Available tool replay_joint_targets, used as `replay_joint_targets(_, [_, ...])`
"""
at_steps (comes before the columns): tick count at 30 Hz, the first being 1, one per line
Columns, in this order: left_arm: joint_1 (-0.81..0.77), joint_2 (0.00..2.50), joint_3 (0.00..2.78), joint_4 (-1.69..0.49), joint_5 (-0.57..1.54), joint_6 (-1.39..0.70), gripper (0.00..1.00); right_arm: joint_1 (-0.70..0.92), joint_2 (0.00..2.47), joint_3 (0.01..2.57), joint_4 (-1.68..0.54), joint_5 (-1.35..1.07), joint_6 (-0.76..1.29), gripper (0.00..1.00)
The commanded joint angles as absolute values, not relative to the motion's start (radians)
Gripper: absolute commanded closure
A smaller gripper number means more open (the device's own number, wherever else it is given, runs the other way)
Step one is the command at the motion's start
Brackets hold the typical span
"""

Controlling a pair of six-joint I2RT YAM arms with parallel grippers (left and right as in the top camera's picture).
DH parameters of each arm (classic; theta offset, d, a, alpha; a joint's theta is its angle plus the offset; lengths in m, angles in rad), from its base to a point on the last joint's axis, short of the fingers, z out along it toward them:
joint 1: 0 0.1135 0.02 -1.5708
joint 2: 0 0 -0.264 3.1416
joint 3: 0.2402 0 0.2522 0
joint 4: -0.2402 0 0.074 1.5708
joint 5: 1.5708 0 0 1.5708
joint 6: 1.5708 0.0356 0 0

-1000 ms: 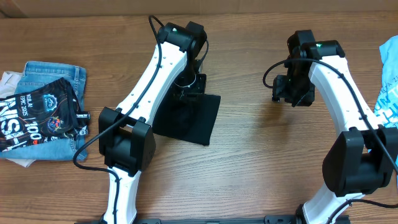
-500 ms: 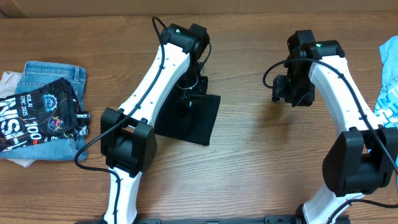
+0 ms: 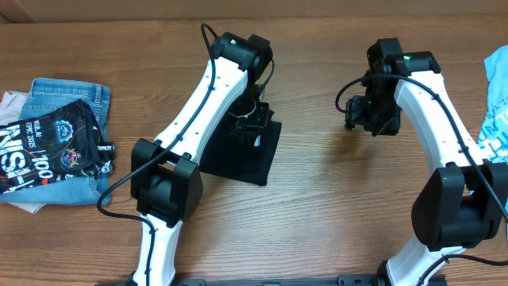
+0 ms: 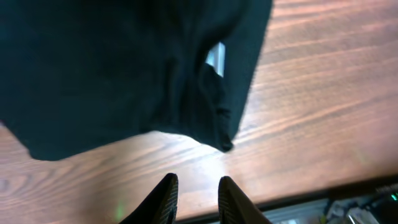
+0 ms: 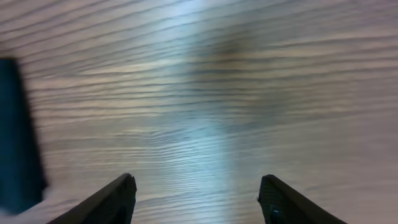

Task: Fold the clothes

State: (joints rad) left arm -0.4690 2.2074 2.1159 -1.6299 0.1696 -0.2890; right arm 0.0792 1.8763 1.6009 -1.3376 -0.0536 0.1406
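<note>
A black garment [image 3: 238, 155] lies folded into a rough rectangle on the wooden table, left of centre. My left gripper [image 3: 254, 121] hovers over its far right corner. In the left wrist view the black garment [image 4: 112, 74] fills the top, with a white tag [image 4: 214, 57] showing in a fold. The left gripper [image 4: 198, 194] is above the garment, its jaws a little apart and empty. My right gripper [image 3: 369, 117] is over bare table to the right, wide open and empty [image 5: 198, 193]. The black garment's edge [image 5: 15, 137] shows at the left of the right wrist view.
A pile of clothes lies at the left edge: blue jeans [image 3: 67, 99] with a black printed shirt [image 3: 48, 147] on top. A light blue cloth [image 3: 498, 95] lies at the right edge. The table's near edge [image 4: 311, 190] shows in the left wrist view.
My left gripper has moved a little toward me over the black garment's far edge. The right arm has not moved.
</note>
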Motion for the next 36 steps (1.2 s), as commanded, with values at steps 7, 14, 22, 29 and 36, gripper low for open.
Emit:
replay_joint_targets(7, [-0.273, 2.183, 2.128, -1.458, 0.034, -0.331, 0.58, 0.183, 1.85, 1.623, -1.28, -0.544, -0.031, 0.25])
replay_joint_targets(14, [-0.178, 2.188, 2.114, -1.356, 0.031, -0.329, 0.5, 0.363, 1.865, 1.62, -1.219, -0.528, 0.003, 0.24])
replay_joint_targets(22, [-0.151, 2.188, 2.113, -1.306, -0.01, -0.329, 0.43, 0.507, 1.887, 1.526, -1.082, -0.517, 0.106, 0.22])
replay_joint_targets(29, [-0.151, 2.188, 2.113, -1.303, -0.01, -0.328, 0.41, 0.583, 1.949, 1.464, -1.018, -0.517, 0.11, 0.22])
replay_joint_targets(36, [-0.152, 2.188, 2.109, -1.309, -0.009, -0.329, 0.39, 0.602, 2.014, 1.459, -1.014, -0.469, 0.18, 0.4])
